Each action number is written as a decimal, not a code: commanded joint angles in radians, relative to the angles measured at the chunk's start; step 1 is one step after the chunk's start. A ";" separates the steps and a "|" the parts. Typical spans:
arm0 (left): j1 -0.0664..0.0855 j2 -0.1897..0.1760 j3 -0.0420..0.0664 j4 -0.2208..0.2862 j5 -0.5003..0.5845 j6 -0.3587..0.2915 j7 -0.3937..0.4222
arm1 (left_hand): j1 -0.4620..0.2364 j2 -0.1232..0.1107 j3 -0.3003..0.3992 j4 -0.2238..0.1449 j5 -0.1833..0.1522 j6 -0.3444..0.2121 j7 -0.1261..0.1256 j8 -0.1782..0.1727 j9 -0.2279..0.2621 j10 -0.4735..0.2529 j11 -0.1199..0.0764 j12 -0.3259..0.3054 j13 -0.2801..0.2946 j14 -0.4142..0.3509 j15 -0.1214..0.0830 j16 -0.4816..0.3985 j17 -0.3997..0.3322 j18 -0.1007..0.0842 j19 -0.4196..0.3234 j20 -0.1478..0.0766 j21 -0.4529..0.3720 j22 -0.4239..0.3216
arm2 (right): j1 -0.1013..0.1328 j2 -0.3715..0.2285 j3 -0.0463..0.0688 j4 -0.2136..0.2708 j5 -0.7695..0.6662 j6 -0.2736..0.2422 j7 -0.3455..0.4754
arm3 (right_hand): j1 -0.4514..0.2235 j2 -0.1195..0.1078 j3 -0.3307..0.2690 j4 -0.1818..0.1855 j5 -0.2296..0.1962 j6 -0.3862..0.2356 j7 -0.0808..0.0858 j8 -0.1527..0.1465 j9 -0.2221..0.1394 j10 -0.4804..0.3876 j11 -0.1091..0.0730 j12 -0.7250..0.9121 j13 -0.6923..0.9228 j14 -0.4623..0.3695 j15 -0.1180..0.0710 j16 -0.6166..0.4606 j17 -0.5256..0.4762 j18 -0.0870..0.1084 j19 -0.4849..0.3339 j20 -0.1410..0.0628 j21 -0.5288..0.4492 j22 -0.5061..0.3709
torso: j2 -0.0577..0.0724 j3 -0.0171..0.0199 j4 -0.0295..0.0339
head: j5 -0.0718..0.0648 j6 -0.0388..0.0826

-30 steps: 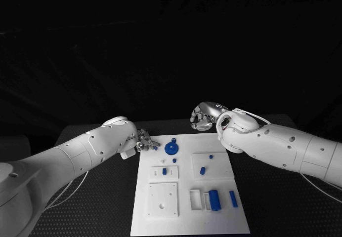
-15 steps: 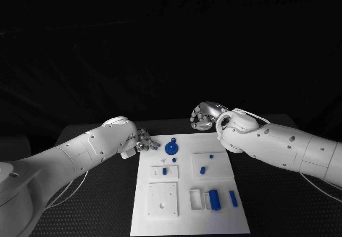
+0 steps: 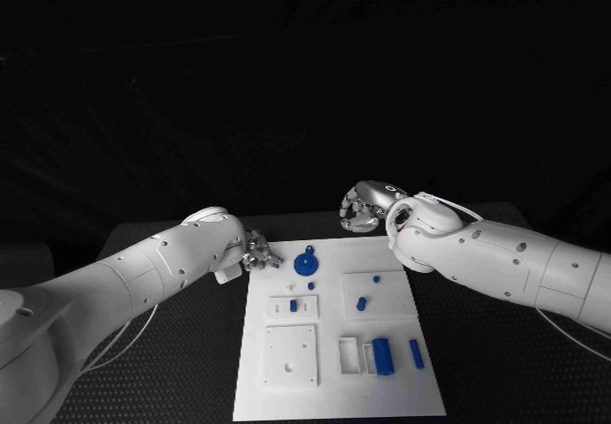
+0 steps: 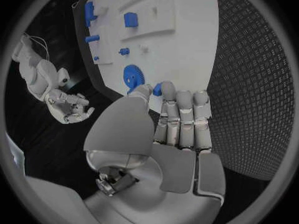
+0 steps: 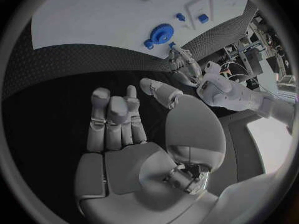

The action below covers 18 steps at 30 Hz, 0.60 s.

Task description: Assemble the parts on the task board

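My left robot hand [image 3: 260, 254] sits at the far left corner of the task board [image 3: 395, 389]. The left wrist view shows a small blue part [image 4: 157, 89] between the open thumb and fingertips [image 4: 184, 98], not yet gripped, resting on the board at its edge, close beside the blue gear [image 4: 132, 76].

My right robot hand [image 3: 363, 208] hangs above the dark tabletop [image 3: 509, 371] past the far edge of the board, well apart from every part. Its fingers [image 5: 112, 117] stand loosely curled and spread, holding nothing.

On the board, seen from the head: blue gear [image 3: 305, 263] near the far edge, toward the left. A small blue peg [image 3: 312, 286] lies just nearer than it. A left-hand plate carries a short blue piece [image 3: 294, 306]. The right-hand raised plate [image 3: 397, 300] carries two small blue pieces [image 3: 362, 304]. Nearer still, a square white plate with a hole [image 3: 290, 355], then a blue block [image 3: 380, 355] and a slim blue bar [image 3: 417, 353] side by side, just apart.
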<state>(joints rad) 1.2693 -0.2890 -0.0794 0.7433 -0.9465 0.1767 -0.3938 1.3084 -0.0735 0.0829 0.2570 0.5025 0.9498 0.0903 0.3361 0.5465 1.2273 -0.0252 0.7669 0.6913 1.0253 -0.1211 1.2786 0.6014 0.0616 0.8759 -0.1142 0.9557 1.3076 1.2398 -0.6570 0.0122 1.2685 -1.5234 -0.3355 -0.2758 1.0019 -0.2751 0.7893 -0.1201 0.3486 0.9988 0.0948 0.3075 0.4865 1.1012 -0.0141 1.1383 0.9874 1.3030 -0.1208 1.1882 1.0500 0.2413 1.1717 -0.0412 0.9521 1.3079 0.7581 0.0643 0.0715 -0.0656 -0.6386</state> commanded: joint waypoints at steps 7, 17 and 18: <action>0.000 0.001 0.000 0.000 0.041 0.007 0.011 | 0.054 0.045 0.010 -0.028 0.006 0.024 -0.009 0.018 0.008 -0.001 -0.005 0.008 0.001 -0.005 -0.004 0.010 0.000 -0.009 -0.013 -0.102 0.007 0.022 | 0.000 0.001 0.001 0.000 -0.003 0.004 0.007 | -0.007 0.002 0.005 0.000 0.005 0.001 0.009 -0.002 0.002 -0.001 0.006 0.006 -0.001 -0.001 0.006 -0.005 -0.001 0.021 0.004 -0.001 -0.006 0.012 | 0.000 -0.0008 0.0007 | -0.001 -0.001; 0.000 -0.005 0.000 -0.005 0.137 -0.007 0.026 | 0.106 0.049 0.153 -0.070 -0.078 0.125 -0.044 0.081 0.049 0.057 -0.035 0.017 -0.002 0.029 -0.022 0.035 0.007 -0.009 0.003 -0.110 0.035 0.024 | 0.000 0.001 0.001 -0.003 -0.003 0.005 0.007 | -0.007 0.002 0.005 0.000 0.005 0.001 0.009 -0.002 0.002 -0.001 0.006 0.006 -0.001 -0.001 0.006 -0.005 -0.001 0.021 0.004 -0.001 -0.006 0.012 | -0.001 -0.0006 0.0008 | 0.001 -0.002; 0.000 -0.006 0.000 -0.005 0.145 -0.009 0.026 | 0.073 0.043 0.189 -0.100 -0.045 0.128 -0.046 0.085 0.058 0.065 -0.037 0.020 0.001 0.032 -0.023 0.044 0.010 -0.009 0.002 -0.112 0.049 0.024 | 0.000 0.001 0.001 -0.003 -0.003 0.004 0.007 | -0.007 0.002 0.005 0.000 0.005 0.001 0.009 -0.002 0.002 -0.001 0.006 0.006 -0.001 -0.001 0.006 -0.005 -0.001 0.021 0.004 -0.001 -0.006 0.012 | -0.001 -0.0007 0.0008 | 0.000 -0.002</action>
<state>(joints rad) 1.2686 -0.2957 -0.0796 0.7380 -0.8655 0.1746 -0.3845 1.3819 -0.0256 0.1744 0.2428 0.4466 1.0207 0.0492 0.3731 0.5190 1.2666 -0.0426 0.7852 0.6921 1.0371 -0.1317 1.3215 0.6109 0.0616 0.8721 -0.1148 1.0062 1.3074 1.2398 -0.6571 0.0122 1.2656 -1.5233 -0.3354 -0.2755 1.0019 -0.2751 0.7893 -0.1201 0.3486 0.9994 0.0986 0.3075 0.4872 1.1012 -0.0141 1.1383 0.9875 1.3031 -0.1208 1.1882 1.0501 0.2413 1.1716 -0.0410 0.9521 1.3078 0.7575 0.0636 0.0721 -0.0651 -0.6410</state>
